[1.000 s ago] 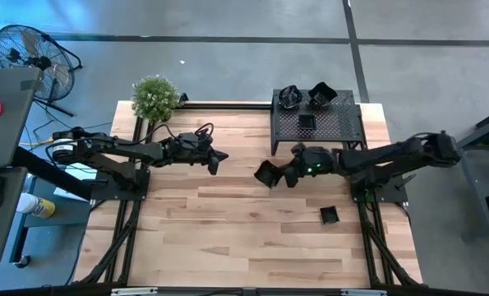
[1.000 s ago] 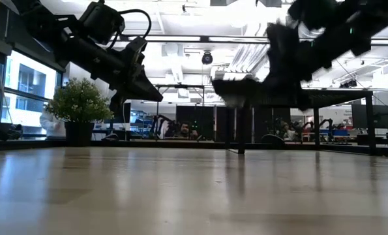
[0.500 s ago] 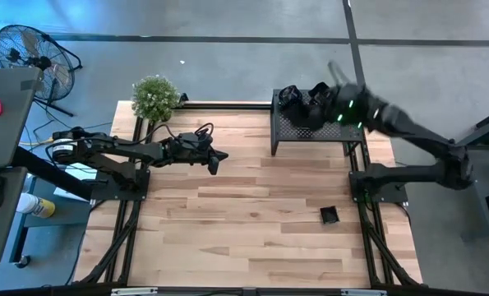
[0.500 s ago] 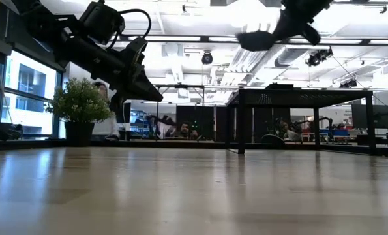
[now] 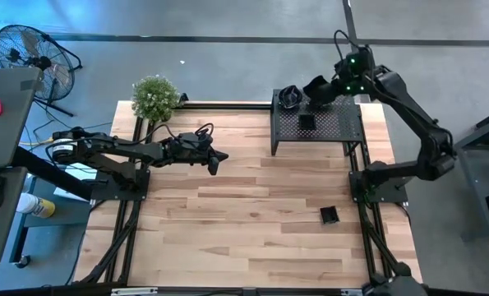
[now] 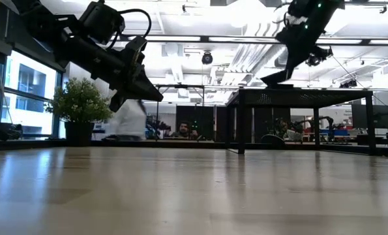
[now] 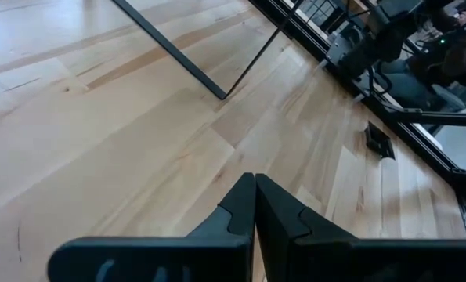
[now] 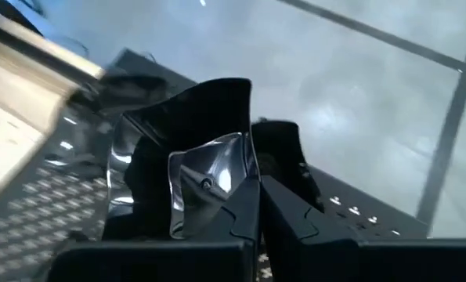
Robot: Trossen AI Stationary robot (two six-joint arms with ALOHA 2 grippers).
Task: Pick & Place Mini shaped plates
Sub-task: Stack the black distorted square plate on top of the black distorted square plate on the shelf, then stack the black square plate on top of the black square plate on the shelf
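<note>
My right gripper (image 5: pixel 316 89) is shut on a glossy black wavy-edged mini plate (image 8: pixel 187 157) over the far part of the black perforated stand (image 5: pixel 334 127). In the low view that plate (image 6: pixel 275 79) is tilted, just above the stand's top. A round mini plate (image 5: pixel 289 97) and a small square one (image 5: pixel 306 121) rest on the stand. Another square mini plate (image 5: pixel 329 215) lies flat on the table near the right side. My left gripper (image 5: pixel 214 160) is shut on nothing and hovers above the table's left middle. My right gripper pinches the plate's rim (image 8: pixel 244 168) between its two fingers. The fingers (image 6: pixel 291 62) slant down at it from above. The plate is tilted and juts out past the fingertips; whether its lower edge touches the stand or the plate under it, I cannot tell.
A small green plant (image 5: pixel 155 97) stands at the table's far left corner. The stand's thin legs (image 7: pixel 217 82) rest on the wood. Bare boards lie between the two arms. A fan (image 5: pixel 26 49) and a desk stand beyond the left edge. A person (image 6: pixel 130 121) shows in the room behind.
My right arm has swung up from the table's middle toward the far edge, carrying the plate from beside the stand to above its far part, turning as it went. The left arm has kept still. In the room behind, a person has walked to the right.
</note>
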